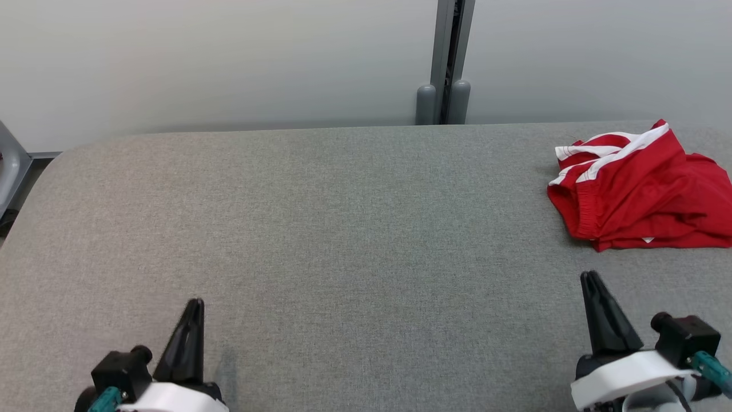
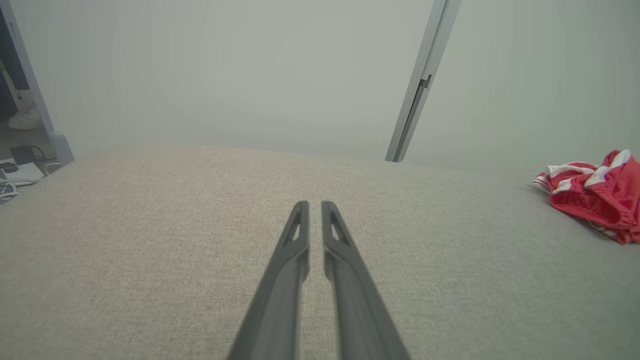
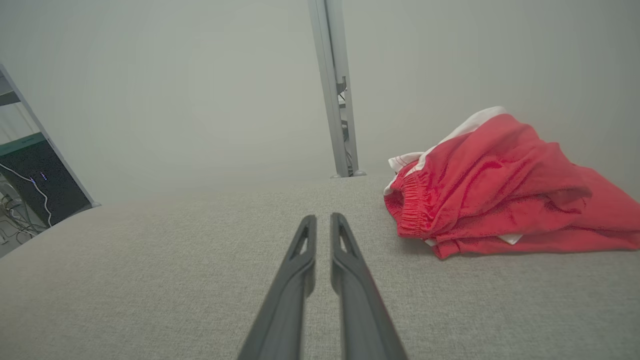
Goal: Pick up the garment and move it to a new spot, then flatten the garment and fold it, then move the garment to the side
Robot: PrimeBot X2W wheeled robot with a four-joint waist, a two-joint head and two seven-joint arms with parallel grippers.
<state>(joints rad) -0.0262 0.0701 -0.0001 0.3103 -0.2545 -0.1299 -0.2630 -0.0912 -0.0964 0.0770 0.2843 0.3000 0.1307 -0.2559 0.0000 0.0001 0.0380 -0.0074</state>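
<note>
The garment [image 1: 640, 189] is a pair of red shorts with white stripes, lying crumpled at the far right of the grey fabric-covered table [image 1: 343, 229]. My right gripper [image 1: 591, 276] hovers low over the table just in front of the garment and slightly to its left, apart from it. Its fingers are drawn together with a thin slit between them and nothing held. My left gripper [image 1: 196, 302] stands at the lower left, far from the garment, fingers likewise together and empty. The garment [image 3: 500, 190] lies ahead and right of the right gripper [image 3: 323, 217]. It is also at the right edge [image 2: 600, 195] beyond the left gripper [image 2: 315, 204].
A pale wall runs behind the table, with a grey metal post [image 1: 446, 86] at its back edge. A grey frame [image 1: 8, 166] stands off the table's left end, cables [image 2: 15, 175] lie on the floor there, and a dark box [image 3: 35, 185] stands beside it.
</note>
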